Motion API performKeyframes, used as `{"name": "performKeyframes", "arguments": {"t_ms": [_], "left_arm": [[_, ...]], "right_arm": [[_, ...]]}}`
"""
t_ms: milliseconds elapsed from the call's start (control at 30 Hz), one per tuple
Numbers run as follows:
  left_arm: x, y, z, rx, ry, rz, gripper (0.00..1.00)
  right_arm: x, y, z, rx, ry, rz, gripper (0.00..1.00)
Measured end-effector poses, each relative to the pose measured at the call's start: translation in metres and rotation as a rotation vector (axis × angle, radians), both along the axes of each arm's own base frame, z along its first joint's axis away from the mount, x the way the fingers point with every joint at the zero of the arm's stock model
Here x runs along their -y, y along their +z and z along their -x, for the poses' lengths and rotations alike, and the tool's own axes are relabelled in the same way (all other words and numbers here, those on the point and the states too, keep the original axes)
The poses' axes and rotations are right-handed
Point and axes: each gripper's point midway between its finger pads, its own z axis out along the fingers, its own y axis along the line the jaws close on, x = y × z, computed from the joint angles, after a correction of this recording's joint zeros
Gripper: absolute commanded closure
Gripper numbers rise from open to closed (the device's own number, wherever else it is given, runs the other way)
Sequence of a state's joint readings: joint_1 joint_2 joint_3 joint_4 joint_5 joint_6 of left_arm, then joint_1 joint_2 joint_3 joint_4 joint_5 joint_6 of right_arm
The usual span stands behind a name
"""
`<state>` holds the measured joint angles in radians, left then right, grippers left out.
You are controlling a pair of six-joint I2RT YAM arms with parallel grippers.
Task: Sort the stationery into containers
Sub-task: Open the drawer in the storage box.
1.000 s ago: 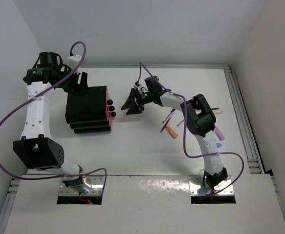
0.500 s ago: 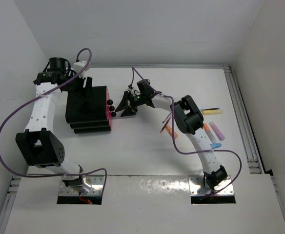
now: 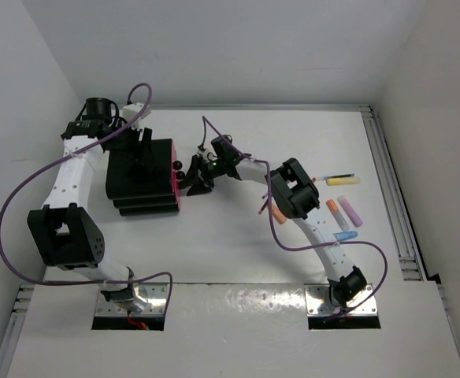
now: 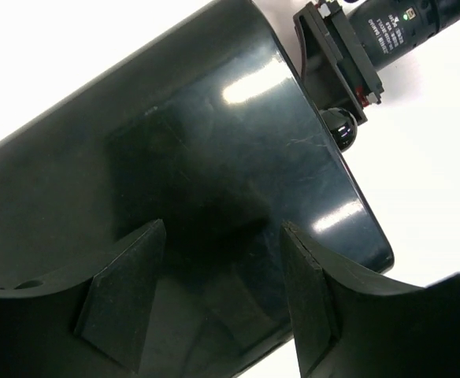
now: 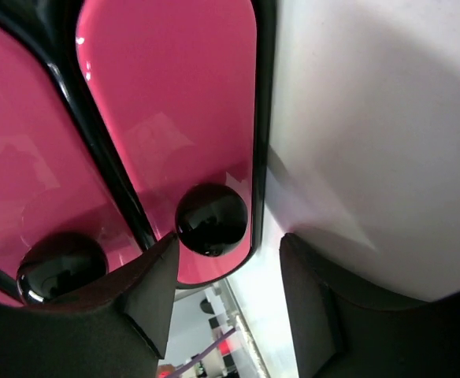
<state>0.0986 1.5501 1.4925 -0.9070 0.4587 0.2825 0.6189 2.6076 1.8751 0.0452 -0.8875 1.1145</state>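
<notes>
Both arms at the drawer box (image 3: 139,177), far-left part of table (image 3: 238,252). Box black, stepped, pink drawer fronts (image 3: 175,179) facing right in top view, all shut as far as seen.

R gripper (image 3: 190,179): up against the fronts. Wrist view: jaws apart, nothing clamped. Round black knob (image 5: 211,219) sat just past the fingertips, in line w/ the gap but close to the finger (image 5: 153,287) on the view's left. Contact w/ it: can't tell. That knob was on the front at the box's edge, white table beside it. 2nd knob (image 5: 62,266) on neighbouring front, outside the jaws. Which tier: can't tell.

L gripper (image 3: 139,148): over the rear of the box top. Wrist view: jaws apart, glossy black top showing between them, nothing pinched. Tips touching the top or just above: can't tell.

Stationery: loose on table, right of box and well apart from it, none in a claw.
- Yellow highlighter (image 3: 343,181) w/ slim blue pen (image 3: 336,176) just beside it, far right.
- Orange highlighter (image 3: 336,210) and pink highlighter (image 3: 350,212) side by side, nearer the arm bases.
- Light-blue highlighter (image 3: 345,235) just below that pair in top view.
- 2nd orange highlighter (image 3: 278,213) and a slim reddish pen (image 3: 264,208) partly hidden under R arm's elbow.
</notes>
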Motion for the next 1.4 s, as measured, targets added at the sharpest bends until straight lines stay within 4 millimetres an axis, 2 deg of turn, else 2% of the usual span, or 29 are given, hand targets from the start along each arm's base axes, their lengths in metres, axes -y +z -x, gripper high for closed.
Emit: {"name": "performKeyframes", "arguments": {"t_ms": [400,733,967,1133,1233,1400], "left_arm": [[0.000,-0.002,-0.008,0.036,-0.006,-0.001,0.35],[-0.003,-0.002,-0.010,0.050,-0.002,0.007,0.35],[-0.005,-0.003,-0.013,0.056,0.002,0.015,0.35],[-0.009,-0.003,-0.019,0.066,0.015,0.022,0.36],[-0.012,-0.003,-0.022,0.069,0.023,0.022,0.36],[-0.016,-0.004,-0.025,0.074,0.035,0.020,0.37]], "right_arm": [[-0.006,0.000,-0.010,0.011,-0.013,-0.008,0.50],[-0.009,0.007,-0.019,0.030,-0.023,-0.035,0.60],[-0.009,0.006,-0.021,0.028,-0.024,-0.047,0.72],[-0.008,0.006,-0.024,0.028,-0.028,-0.049,0.92],[-0.005,0.004,-0.025,0.029,-0.031,-0.052,0.99],[0.012,0.004,-0.025,0.016,-0.045,-0.058,1.00]]}}
